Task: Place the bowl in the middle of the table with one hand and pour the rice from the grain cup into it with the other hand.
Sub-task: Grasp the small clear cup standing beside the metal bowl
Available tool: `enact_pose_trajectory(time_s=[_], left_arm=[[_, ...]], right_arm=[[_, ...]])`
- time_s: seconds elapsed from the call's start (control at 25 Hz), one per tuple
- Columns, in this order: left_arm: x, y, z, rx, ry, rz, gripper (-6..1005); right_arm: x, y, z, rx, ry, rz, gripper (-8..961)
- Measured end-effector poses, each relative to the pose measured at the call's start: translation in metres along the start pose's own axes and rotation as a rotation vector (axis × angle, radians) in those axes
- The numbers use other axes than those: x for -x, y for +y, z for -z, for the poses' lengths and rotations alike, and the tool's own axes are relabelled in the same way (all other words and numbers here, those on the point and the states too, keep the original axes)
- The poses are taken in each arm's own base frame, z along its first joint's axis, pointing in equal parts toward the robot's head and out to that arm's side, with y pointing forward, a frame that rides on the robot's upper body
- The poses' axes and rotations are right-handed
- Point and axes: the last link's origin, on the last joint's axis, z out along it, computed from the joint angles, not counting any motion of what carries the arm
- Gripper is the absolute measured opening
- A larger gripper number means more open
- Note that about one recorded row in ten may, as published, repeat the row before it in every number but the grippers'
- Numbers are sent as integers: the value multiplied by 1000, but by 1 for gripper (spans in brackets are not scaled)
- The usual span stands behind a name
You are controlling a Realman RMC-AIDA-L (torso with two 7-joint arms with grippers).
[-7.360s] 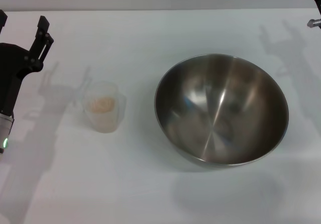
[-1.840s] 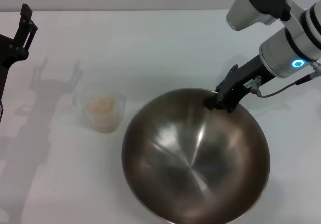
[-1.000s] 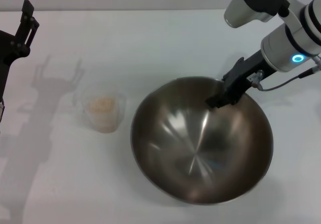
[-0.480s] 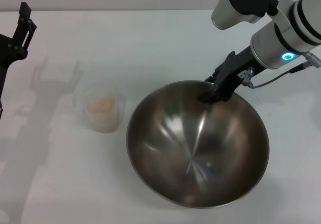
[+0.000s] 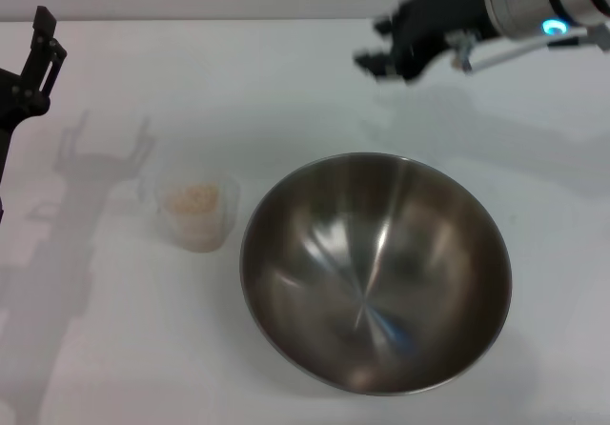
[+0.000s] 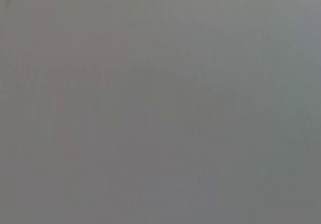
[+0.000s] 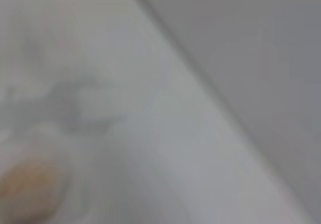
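The left gripper (image 5: 38,49) waits at the table's (image 5: 238,72) far left edge, fingers parted and holding nothing. Near it the grain cup (image 5: 195,213) stands upright, mouth up — rice (image 5: 192,197) inside. Just beside it the bowl (image 5: 375,273) sits mid-table, opening upward. The right gripper (image 5: 379,55) hovers beyond the bowl — it is partly open.

Head camera down over table (image 5: 286,82); wrist views blank, blurred.
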Motion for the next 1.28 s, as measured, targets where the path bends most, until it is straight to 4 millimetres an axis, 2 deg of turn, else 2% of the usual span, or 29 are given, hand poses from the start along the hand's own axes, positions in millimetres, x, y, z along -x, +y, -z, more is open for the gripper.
enact_pose_trajectory(time_s=[0.12, 0.24, 0.48, 0.6, 0.76, 1.0, 1.16, 1.28], left_arm=[[0, 0, 0, -1, 0, 0, 820], [0, 0, 0, -1, 2, 0, 820], [-1, -1, 1, -2, 8, -3, 820], [-2, -1, 0, -3, 12, -2, 820], [-3, -1, 1, -2, 19, -2, 819], [-3, 0, 4, 5, 19, -3, 819], [-4, -1, 13, -2, 25, -1, 819], [-4, 2, 22, 14, 18, 1, 819]], right_arm=[[9, -3, 1, -143, -121, 43, 416], [8, -7, 1, -340, -254, 86, 416], [-6, -5, 8, -680, -554, 91, 416], [-20, 5, 11, -806, -701, 65, 416], [-57, 22, 12, -891, -891, -42, 416], [-136, 26, 21, -884, -1066, -360, 416], [-191, 23, 23, -862, -1038, -537, 416], [-215, 24, 22, -857, -964, -561, 416]])
